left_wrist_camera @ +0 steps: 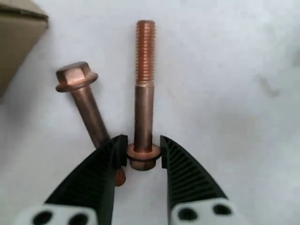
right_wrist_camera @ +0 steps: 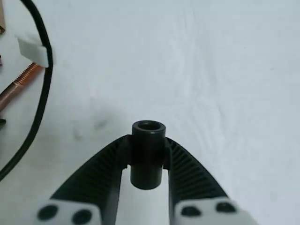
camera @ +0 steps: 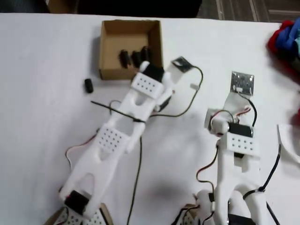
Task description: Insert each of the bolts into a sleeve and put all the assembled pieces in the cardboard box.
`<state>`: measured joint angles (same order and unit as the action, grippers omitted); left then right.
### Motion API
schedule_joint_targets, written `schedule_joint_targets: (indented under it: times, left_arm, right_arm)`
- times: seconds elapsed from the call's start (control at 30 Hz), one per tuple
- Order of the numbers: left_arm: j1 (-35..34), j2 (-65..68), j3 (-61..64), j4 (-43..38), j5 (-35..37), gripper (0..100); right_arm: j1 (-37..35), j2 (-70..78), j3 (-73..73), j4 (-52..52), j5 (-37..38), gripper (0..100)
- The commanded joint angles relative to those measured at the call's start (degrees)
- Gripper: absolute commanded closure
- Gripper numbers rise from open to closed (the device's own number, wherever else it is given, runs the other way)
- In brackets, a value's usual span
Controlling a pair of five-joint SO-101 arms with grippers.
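A loose sleeve (camera: 88, 85) lies on the tabletop (camera: 37, 117) left of the cardboard box (camera: 117, 73). Near the box, the left gripper (left_wrist_camera: 143, 151) has its fingers clamped on a copper bolt (left_wrist_camera: 144, 93) at the head, with a second bolt (left_wrist_camera: 84, 103) alongside. The right gripper (right_wrist_camera: 147, 161) has its fingers clasping a black sleeve (right_wrist_camera: 148, 138) upright.

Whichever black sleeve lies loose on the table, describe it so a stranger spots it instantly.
Find the open brown cardboard box at the far edge of the white table. In the high view, just left of its near corner, lies a short black cylindrical sleeve. Unlike the dark pieces inside the box, it lies alone on bare table.
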<state>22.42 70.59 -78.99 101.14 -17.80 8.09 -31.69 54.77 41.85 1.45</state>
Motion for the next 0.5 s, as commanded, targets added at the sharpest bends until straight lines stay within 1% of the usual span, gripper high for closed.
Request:
schedule_joint_targets:
  times: [0.0,0.13,0.3,0.37,0.47]
  left_arm:
    - [-3.8,-7.4,-2.5,1.1,-8.4,98]
    - [-7.6,-13.4,-2.2,1.2,-15.6,98]
    - [-13.3,-18.5,-0.6,1.3,-19.9,98]
    - [-15.2,-20.8,3.8,1.3,-20.8,98]
    - [-17.6,-25.6,16.5,1.3,-23.6,98]
  right_arm:
    - [0.4,-2.2,-0.3,-0.7,-0.4,97.8]
    - [0.4,-2.2,-0.3,-0.9,-0.4,97.8]
    - [0.4,-2.2,-0.3,-1.0,-0.4,97.8]
    - [0.4,-2.2,-0.3,-1.1,-0.4,97.8]
    - [0.4,-2.2,-0.3,-1.1,-0.4,97.8]
